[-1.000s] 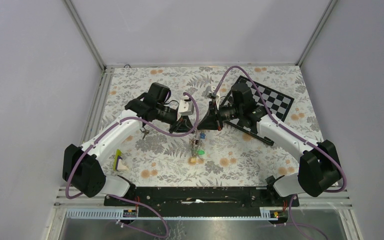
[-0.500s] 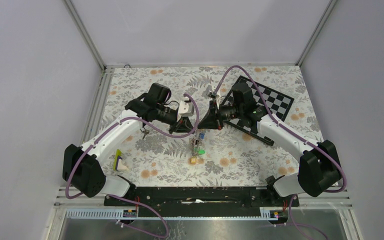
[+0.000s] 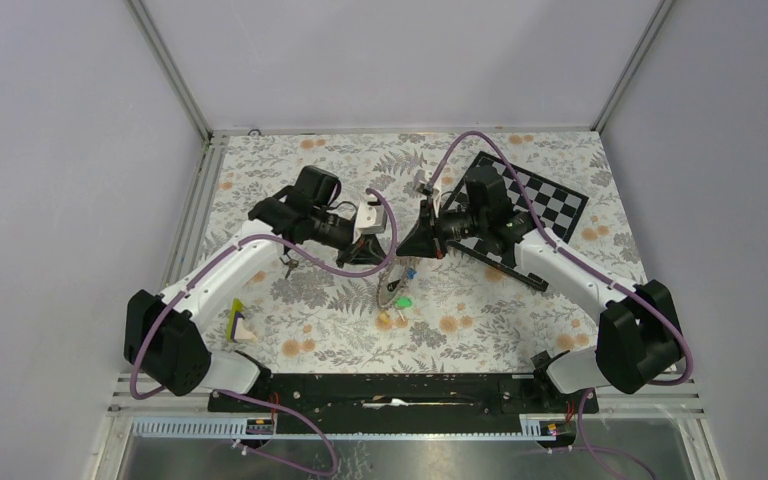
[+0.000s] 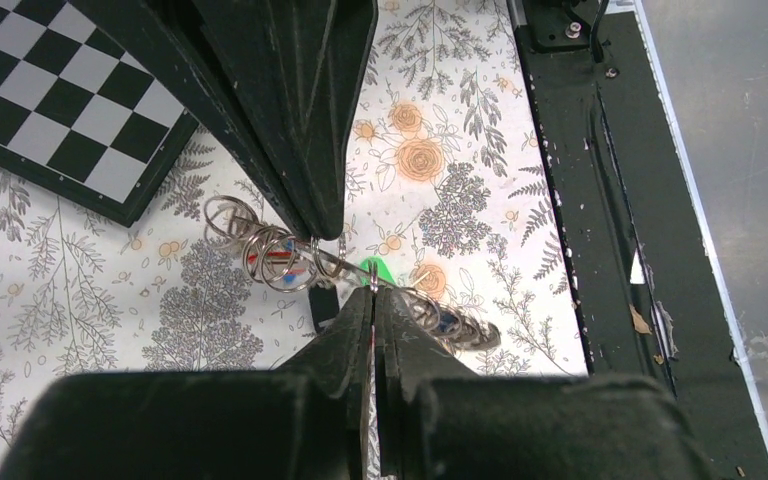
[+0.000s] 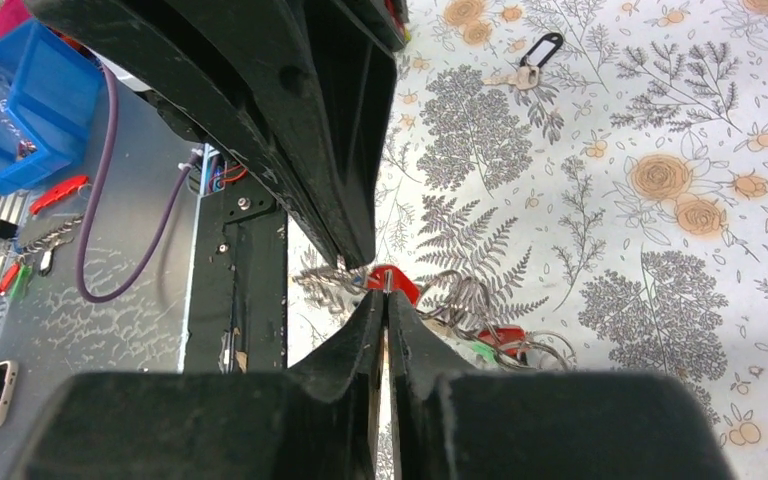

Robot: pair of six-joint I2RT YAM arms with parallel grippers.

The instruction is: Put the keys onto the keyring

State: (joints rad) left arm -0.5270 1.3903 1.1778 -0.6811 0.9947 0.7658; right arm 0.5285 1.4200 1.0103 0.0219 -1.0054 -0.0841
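Right now you have both grippers meeting nose to nose over the middle of the flowered table (image 3: 520, 310). Your left gripper (image 4: 372, 296) has its jaws pressed together on a thin wire of the keyring (image 4: 282, 262). The keyring shows here as a string of bright silver wire loops, overlapping like a loose coil rather than one solid band. Your right gripper (image 5: 387, 298) is closed too, its tip down among those loops and just beside the red key (image 5: 393, 281). Whether it pinches wire or key, you cannot tell from these views.

From above, the keys (image 3: 394, 293) trail off at 6 o'clock of the two tips. A blue key (image 3: 412, 271) is nearest the right gripper, and a green key (image 3: 403, 301) lies lower down. Their heads are small, bright plastic; the blades are too small to make out.

A black key (image 5: 538, 52) lies alone on the table, well apart from the bunch, at 1 o'clock of the right gripper's tip in its wrist view. The chequered board (image 3: 545, 205) sits at 2 o'clock of the bunch, partly under the right arm.
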